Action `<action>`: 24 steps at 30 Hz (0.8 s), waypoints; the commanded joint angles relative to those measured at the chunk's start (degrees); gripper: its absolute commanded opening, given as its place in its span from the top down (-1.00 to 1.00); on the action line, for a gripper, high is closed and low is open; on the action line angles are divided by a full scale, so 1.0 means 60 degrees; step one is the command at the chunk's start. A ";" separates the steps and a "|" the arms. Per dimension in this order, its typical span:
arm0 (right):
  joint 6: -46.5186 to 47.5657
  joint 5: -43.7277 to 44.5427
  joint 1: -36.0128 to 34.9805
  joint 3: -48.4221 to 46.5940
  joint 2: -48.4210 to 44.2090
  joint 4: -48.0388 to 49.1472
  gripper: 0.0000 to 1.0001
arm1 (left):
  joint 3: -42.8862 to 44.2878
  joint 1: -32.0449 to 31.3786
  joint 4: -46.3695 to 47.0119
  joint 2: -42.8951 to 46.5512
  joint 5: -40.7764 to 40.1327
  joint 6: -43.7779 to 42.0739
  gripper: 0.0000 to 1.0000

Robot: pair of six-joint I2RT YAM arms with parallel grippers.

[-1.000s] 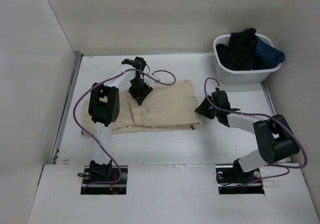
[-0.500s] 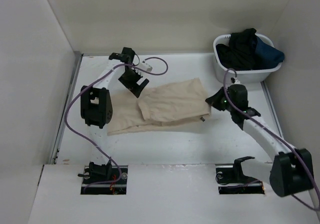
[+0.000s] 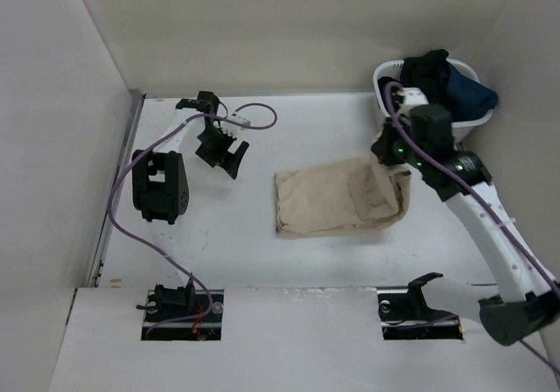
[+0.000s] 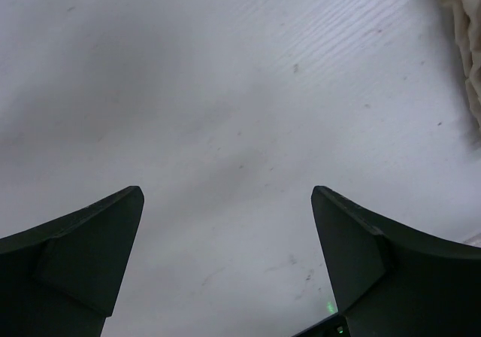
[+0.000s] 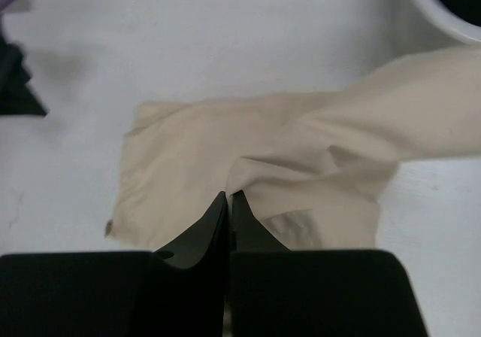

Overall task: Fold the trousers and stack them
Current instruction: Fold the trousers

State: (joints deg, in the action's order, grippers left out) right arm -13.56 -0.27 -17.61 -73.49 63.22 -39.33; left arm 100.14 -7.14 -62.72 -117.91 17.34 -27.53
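The beige trousers point(image 3: 332, 204) lie folded right of the table's middle, their right end raised in a bunch. My right gripper point(image 3: 388, 157) is shut on that raised fold. In the right wrist view its closed tips point(image 5: 229, 195) pinch a ridge of the trousers point(image 5: 188, 156), which spread flat to the left beneath. My left gripper point(image 3: 234, 160) hovers at the back left, apart from the cloth. In the left wrist view it point(image 4: 225, 201) stands open over bare table, with only an edge of the trousers point(image 4: 464, 28) at the top right.
A white basket point(image 3: 426, 132) holding black and navy garments point(image 3: 435, 84) stands at the back right corner, just behind my right wrist; its rim point(image 5: 445, 10) shows in the right wrist view. White walls close in the table on three sides. Purple cables trail along both arms.
My left gripper opened, released the trousers and drew back to the left. My right gripper shut on the trousers and pulled them rightward, lifting their right end toward the basket.
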 commanded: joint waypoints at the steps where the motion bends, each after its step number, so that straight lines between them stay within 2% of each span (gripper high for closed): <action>1: 0.0634 0.0440 -0.2339 -0.1429 0.1528 -0.0564 1.00 | -0.0049 -0.0559 0.0009 -0.0270 0.0961 0.0399 -1.00; 7: 0.0765 0.0412 -0.4950 -0.3436 0.4955 -0.0154 1.00 | 0.0024 -0.0694 0.0360 -0.0505 0.0991 0.0647 -1.00; 10: 0.0927 0.0076 -0.5728 -0.4461 0.6596 0.0095 1.00 | -0.0019 -0.0182 0.0550 -0.0563 0.0962 0.0735 -1.00; 14: 0.0855 -0.0408 -0.6169 -0.5591 0.8224 0.0431 1.00 | -0.0078 0.0843 0.0916 -0.0549 0.0918 0.1072 -1.00; 15: 0.0637 -0.0510 -0.6213 -0.5723 0.8576 0.0621 0.93 | -0.0078 0.1121 0.0960 -0.0534 0.0918 0.1116 -1.00; 17: 0.0489 -0.0569 -0.6257 -0.5754 0.8885 0.0768 0.66 | -0.0049 0.1459 0.1005 -0.0505 0.0918 0.1073 -1.00; 18: 0.0372 -0.0628 -0.6257 -0.5696 0.8974 0.0871 0.47 | -0.0034 0.1562 0.1005 -0.0491 0.0918 0.1058 -1.00; 19: 0.0356 -0.0759 -0.6272 -0.5579 0.8975 0.0973 0.15 | -0.0034 0.1665 0.1034 -0.0490 0.0918 0.1029 -1.00; 20: 0.0385 -0.0934 -0.6286 -0.5448 0.8873 0.1105 -0.04 | -0.0034 0.1753 0.1049 -0.0476 0.0947 0.1000 -1.00; 21: 0.0458 -0.1153 -0.6330 -0.5287 0.8669 0.1295 -0.17 | -0.0020 0.1826 0.1049 -0.0447 0.0991 0.0970 -1.00; 24: 0.0430 -0.1973 -0.6404 -0.4731 0.7515 0.2376 -0.36 | 0.0010 0.1900 0.1034 -0.0184 0.1079 0.0824 -1.00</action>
State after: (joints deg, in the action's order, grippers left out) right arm -10.61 -6.39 -55.53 -102.76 117.14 -34.54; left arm 100.09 5.37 -57.21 -121.97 21.54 -22.04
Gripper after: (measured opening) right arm 0.667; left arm 0.997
